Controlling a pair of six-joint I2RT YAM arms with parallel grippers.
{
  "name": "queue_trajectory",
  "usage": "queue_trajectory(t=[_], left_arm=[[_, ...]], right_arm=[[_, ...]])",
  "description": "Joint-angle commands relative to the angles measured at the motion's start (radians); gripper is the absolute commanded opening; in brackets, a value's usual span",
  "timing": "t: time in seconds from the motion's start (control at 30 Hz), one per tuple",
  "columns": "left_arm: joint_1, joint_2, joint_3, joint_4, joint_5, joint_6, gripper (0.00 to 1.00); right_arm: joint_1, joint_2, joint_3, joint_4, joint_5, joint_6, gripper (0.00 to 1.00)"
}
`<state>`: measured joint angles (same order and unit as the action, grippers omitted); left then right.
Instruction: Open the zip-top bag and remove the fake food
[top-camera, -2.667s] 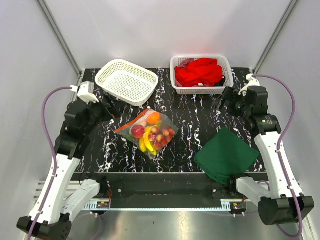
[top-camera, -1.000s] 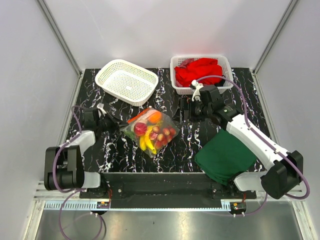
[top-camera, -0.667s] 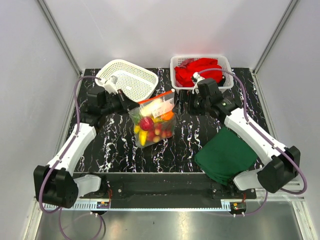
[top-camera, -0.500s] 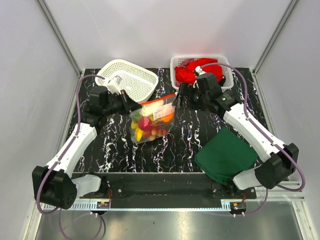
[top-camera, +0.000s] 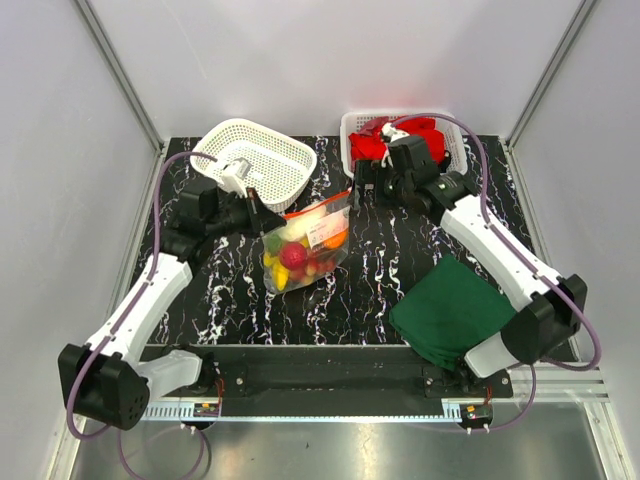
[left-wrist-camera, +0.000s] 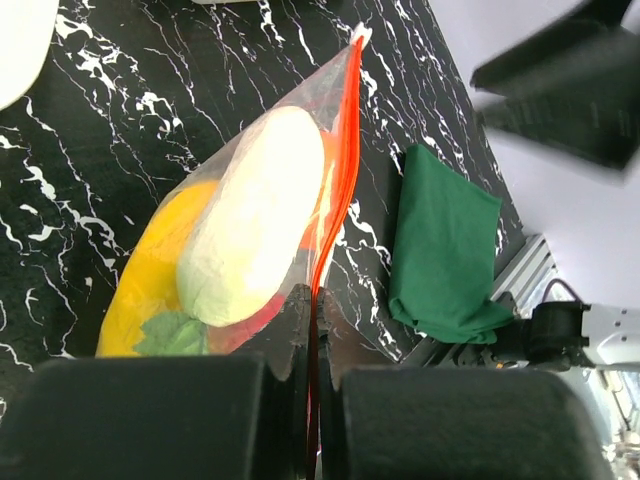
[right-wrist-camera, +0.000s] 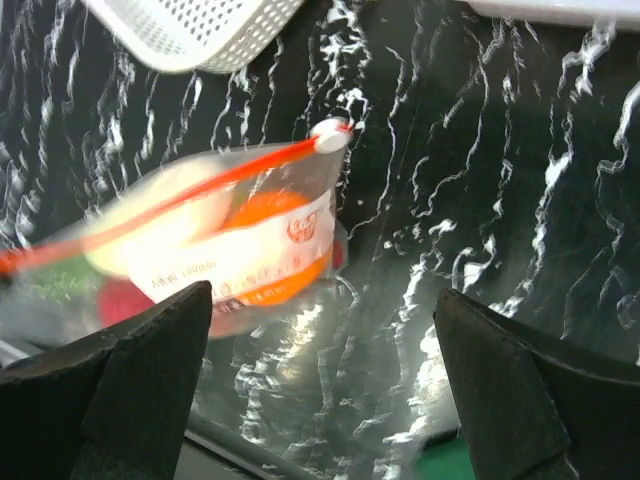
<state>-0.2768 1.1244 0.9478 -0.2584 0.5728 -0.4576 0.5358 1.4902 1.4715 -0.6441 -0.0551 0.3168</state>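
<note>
The clear zip-top bag (top-camera: 305, 243) stands upright at mid-table, its orange-red zip strip (top-camera: 318, 205) along the top. Fake food (top-camera: 293, 254) fills it: a pale white piece (left-wrist-camera: 255, 215), yellow fruit (left-wrist-camera: 150, 270), a green bit (left-wrist-camera: 170, 335) and an orange (right-wrist-camera: 262, 210). My left gripper (top-camera: 266, 214) is shut on the strip's left end, and the left wrist view shows the strip pinched between the fingers (left-wrist-camera: 312, 318). My right gripper (top-camera: 357, 188) is open just beyond the strip's right end (right-wrist-camera: 332, 133), touching nothing; its fingertips (right-wrist-camera: 195, 300) straddle the bag's upper right corner.
An empty white basket (top-camera: 253, 162) sits at the back left. A second white basket (top-camera: 452, 150) with red cloth (top-camera: 375, 148) is behind the right arm. A folded dark green cloth (top-camera: 452, 310) lies at the front right.
The left gripper raised the bag by its zip strip from lying flat to standing upright and carried it slightly back. The open right gripper moved left toward the strip's right end.
</note>
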Motion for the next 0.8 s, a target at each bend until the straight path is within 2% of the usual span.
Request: queue_trajectory(t=[0.0,0.03,0.1,0.3,0.43,0.47,0.5,0.6,0.7,0.73,0.77], left_arm=[[-0.002,-0.055,-0.018,0.051,0.036,0.037,0.00],[-0.004,-0.058,-0.026,0.068,0.041,0.034,0.00],[-0.004,-0.063,-0.037,0.082,0.050,0.017,0.00],[-0.035,-0.100,-0.060,0.104,0.032,0.020,0.00],[-0.053,-0.121,-0.070,0.102,0.033,0.037,0.00],[-0.056,-0.135,-0.073,0.102,0.032,0.042,0.00],[-0.059,-0.141,-0.078,0.100,0.030,0.051,0.00],[-0.067,-0.163,-0.086,0.094,0.021,0.071,0.00],[-0.073,-0.179,-0.083,0.068,0.004,0.098,0.00],[-0.075,-0.184,-0.075,0.045,-0.002,0.105,0.04],[-0.076,-0.189,-0.069,0.038,-0.026,0.111,0.20]], right_arm=[[-0.005,0.074,0.128,-0.095,0.103,0.388,1.00],[0.013,0.079,0.124,-0.063,0.095,0.486,1.00],[0.036,0.111,0.118,-0.019,0.104,0.521,1.00],[0.081,0.208,0.174,-0.040,0.144,0.597,1.00],[0.104,0.228,0.181,-0.045,0.202,0.613,0.86],[0.105,0.232,0.185,-0.045,0.199,0.614,0.81],[0.108,0.240,0.187,-0.051,0.201,0.619,0.71],[0.118,0.236,0.190,-0.057,0.233,0.611,0.68],[0.125,0.213,0.176,-0.051,0.256,0.599,0.60],[0.128,0.208,0.168,-0.046,0.256,0.599,0.55],[0.128,0.202,0.147,-0.034,0.252,0.596,0.48]])
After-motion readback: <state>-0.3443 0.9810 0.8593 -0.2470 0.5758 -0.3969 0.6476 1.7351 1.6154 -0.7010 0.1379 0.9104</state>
